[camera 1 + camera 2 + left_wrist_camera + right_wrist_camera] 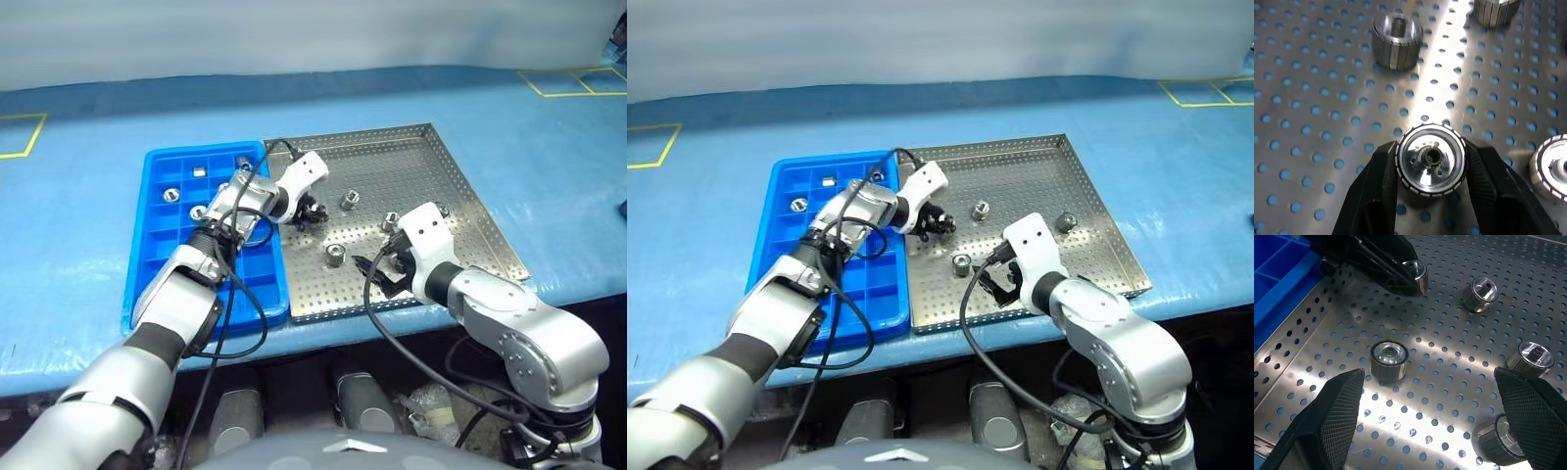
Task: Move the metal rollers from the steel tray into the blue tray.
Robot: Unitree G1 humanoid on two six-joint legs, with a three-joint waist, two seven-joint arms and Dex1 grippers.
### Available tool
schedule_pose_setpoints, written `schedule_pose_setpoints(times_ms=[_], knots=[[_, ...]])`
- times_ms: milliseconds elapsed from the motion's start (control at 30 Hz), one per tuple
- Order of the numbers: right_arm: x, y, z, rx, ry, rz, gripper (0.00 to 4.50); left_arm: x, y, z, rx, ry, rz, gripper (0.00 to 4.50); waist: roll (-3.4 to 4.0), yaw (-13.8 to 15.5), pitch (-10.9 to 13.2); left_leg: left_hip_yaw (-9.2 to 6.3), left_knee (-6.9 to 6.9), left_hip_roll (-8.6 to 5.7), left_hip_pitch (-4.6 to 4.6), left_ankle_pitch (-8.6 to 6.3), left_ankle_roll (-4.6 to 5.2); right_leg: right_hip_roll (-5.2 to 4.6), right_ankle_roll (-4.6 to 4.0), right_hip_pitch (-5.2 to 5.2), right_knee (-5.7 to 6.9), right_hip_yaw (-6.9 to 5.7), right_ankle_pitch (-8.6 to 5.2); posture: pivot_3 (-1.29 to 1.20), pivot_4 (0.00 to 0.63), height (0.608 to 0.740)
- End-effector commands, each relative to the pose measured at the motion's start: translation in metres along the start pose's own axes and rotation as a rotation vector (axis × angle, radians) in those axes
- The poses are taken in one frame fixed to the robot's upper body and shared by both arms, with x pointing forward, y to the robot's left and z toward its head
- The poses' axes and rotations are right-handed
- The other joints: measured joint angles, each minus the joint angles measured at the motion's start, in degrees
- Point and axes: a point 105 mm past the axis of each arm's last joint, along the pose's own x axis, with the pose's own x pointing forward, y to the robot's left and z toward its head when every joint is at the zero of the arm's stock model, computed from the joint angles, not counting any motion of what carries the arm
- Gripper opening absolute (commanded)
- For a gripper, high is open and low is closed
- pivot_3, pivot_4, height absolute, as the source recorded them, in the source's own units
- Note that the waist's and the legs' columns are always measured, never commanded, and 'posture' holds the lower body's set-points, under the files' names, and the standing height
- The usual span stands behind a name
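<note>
From the head camera, the left claw (pixel 312 210) reaches over the near-left part of the steel tray (pixel 460 186), just beside the blue tray (pixel 157 245). The right claw (pixel 385 266) hangs wide open near the tray's front edge, holding nothing.

In the left wrist camera, the two black fingers (pixel 1376 196) press on both sides of one roller (pixel 1430 159); it seems gripped.

The right wrist camera shows loose rollers (pixel 1389 360) with bare room between them.
</note>
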Motion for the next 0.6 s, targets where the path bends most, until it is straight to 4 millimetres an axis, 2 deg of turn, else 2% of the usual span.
schedule_pose_setpoints(times_ms=[33,100,133,200,300,400,433,533,600], knots=[[0.000,0.004,0.011,-0.023,-0.049,0.013,4.50,-0.048,0.029,0.041,0.008,-0.267,0.276,1.68,0.00,-0.02,0.00,-0.01,0.00,0.00,-0.01,0.00,0.00,-0.01,0.00,0.01,-0.01,0.00,0.01,-0.13,0.150,0.740],[0.004,0.008,0.012,-0.027,-0.054,0.030,4.50,-0.080,0.046,0.034,0.065,-0.303,0.518,1.68,0.06,-0.28,-0.03,0.02,-0.04,0.02,0.02,-0.01,0.00,-0.01,-0.13,0.00,-0.02,0.07,0.10,-0.12,0.150,0.740],[0.005,0.009,0.013,-0.031,-0.055,0.036,4.50,-0.089,0.048,0.029,0.076,-0.302,0.576,1.68,0.08,-0.35,-0.05,0.02,-0.09,0.04,0.10,-0.01,0.00,-0.01,-0.22,0.00,-0.02,0.13,0.15,-0.12,0.150,0.740],[0.011,0.011,0.016,-0.072,-0.068,0.034,4.50,-0.108,0.047,0.014,-0.018,-0.337,0.646,1.68,0.08,0.01,-0.05,0.02,-0.12,0.02,0.17,0.00,-0.01,0.02,-0.26,0.04,0.10,0.11,0.16,-0.09,0.150,0.740],[0.023,0.026,0.033,-0.127,-0.186,0.101,4.50,-0.137,0.042,-0.027,-0.113,-0.315,0.788,1.68,0.06,0.75,-0.05,0.01,-0.05,0.01,0.24,0.00,-0.02,-0.01,-0.23,0.16,0.11,0.04,0.14,-0.04,0.150,0.740],[0.031,0.044,0.044,-0.134,-0.275,0.211,4.50,-0.153,0.032,-0.061,-0.167,-0.256,0.889,1.68,0.01,1.91,-0.03,0.02,-0.01,-0.01,0.35,0.00,-0.02,-0.04,-0.05,0.31,0.03,0.03,0.05,-0.02,0.150,0.740],[0.032,0.047,0.045,-0.136,-0.283,0.230,4.50,-0.156,0.030,-0.066,-0.160,-0.237,0.906,1.68,0.00,2.33,-0.02,0.02,0.01,0.00,0.37,0.01,-0.03,-0.04,-0.03,0.35,0.02,0.00,0.06,0.00,0.150,0.740],[0.042,0.065,0.048,-0.159,-0.294,0.325,4.50,-0.168,0.022,-0.101,-0.276,-0.173,0.987,1.68,-0.06,3.73,-0.03,-0.02,0.04,0.01,0.44,0.06,-0.04,-0.04,-0.01,0.47,0.02,-0.07,0.08,0.04,0.150,0.740],[0.045,0.074,0.050,-0.173,-0.307,0.375,4.50,-0.174,0.018,-0.116,-0.330,-0.151,1.033,1.68,-0.06,4.24,-0.04,0.03,0.06,0.01,0.52,0.06,-0.04,-0.07,-0.02,0.54,0.01,-0.05,0.08,0.05,0.150,0.740]])
